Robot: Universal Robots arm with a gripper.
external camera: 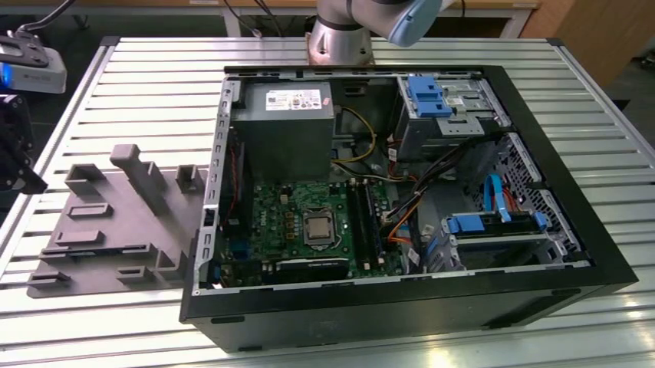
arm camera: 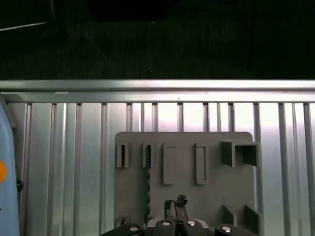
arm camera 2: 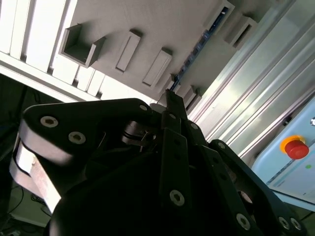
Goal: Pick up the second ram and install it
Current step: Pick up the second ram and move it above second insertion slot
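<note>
The second ram (arm camera: 147, 192) (arm camera 2: 196, 50) stands on its long edge in a narrow groove of the grey holder tray (arm camera: 216, 196) (arm camera 2: 162, 19). It shows in both wrist views as a thin dark blue-black strip running across the tray's floor between the raised blocks. The claw (arm camera: 175, 206) (arm camera 2: 170, 101) hangs above the tray, apart from the ram. Its fingers are drawn together at the tips and it has hold of nothing. In the second wrist view its tip points toward one end of the strip.

In the exterior view the holder tray (external camera: 113, 230) lies flat on the slatted metal tabletop (external camera: 153, 77), at nine o'clock from the open computer case (external camera: 573, 230) and just beside its wall. Inside the case the green motherboard (external camera: 276, 215) sits low. Its long black slots (external camera: 364, 222) are at three o'clock from the processor socket (external camera: 318, 228). The grey power supply (external camera: 281, 126) is at twelve o'clock from the board. The arm's base (external camera: 343, 38) stands at twelve o'clock from the case, at the far edge of the tabletop.

In the second wrist view a red button (arm camera 2: 297, 147) sits on a light blue box beyond the tabletop's edge.
</note>
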